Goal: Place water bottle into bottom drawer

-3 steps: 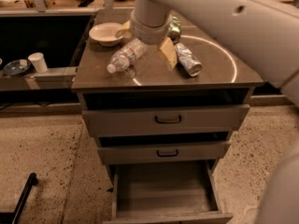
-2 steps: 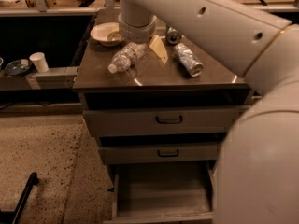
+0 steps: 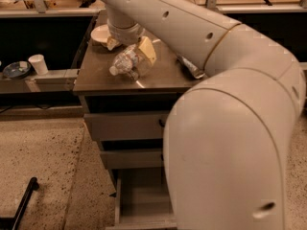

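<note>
Water bottle [image 3: 125,61] lies on its side on worktop [image 3: 96,80], right under the tool [image 3: 130,49], long axis diagonal w/ cap toward worktop's front-left. Can't tell if tool has closed on it. Count: 1 bottle, 1 crushed can [image 3: 191,69], 1 bowl [image 3: 100,33] on worktop; bottom drawer [image 3: 144,200] open below worktop.

Landmark: cabinet [image 3: 96,78].
- On its top, left of centre: water bottle [image 3: 125,61], lying on its side, cap toward the cabinet's front left.
- At the bottle, just above it: gripper [image 3: 130,50].
- Top, back left corner: bowl [image 3: 100,33].
- Top, right side: can [image 3: 192,69], partly behind the arm [image 3: 230,128].
- Cabinet foot: bottom drawer [image 3: 144,200], pulled out forward.
- Left of the cabinet, on a ledge [image 3: 48,75]: cup [image 3: 37,63].
</note>
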Action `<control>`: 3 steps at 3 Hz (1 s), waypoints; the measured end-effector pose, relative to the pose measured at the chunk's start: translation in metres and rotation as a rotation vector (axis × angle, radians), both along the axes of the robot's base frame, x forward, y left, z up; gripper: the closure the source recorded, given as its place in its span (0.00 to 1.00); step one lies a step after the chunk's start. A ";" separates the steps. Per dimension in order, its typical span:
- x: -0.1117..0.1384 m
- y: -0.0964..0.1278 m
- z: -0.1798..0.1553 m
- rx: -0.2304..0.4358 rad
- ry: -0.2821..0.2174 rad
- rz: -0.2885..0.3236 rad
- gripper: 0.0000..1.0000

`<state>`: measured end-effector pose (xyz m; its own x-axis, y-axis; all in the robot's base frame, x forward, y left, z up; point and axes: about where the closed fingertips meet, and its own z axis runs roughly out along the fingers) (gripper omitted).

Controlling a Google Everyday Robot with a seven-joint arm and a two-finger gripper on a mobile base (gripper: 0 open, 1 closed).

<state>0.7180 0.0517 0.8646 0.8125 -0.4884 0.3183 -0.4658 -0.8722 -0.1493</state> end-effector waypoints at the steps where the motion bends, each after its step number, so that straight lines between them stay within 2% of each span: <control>1: 0.012 -0.009 -0.015 -0.025 0.041 -0.074 0.41; 2: 0.011 -0.011 -0.021 -0.023 0.087 -0.131 0.65; 3: -0.002 -0.009 -0.012 0.073 0.155 -0.196 0.88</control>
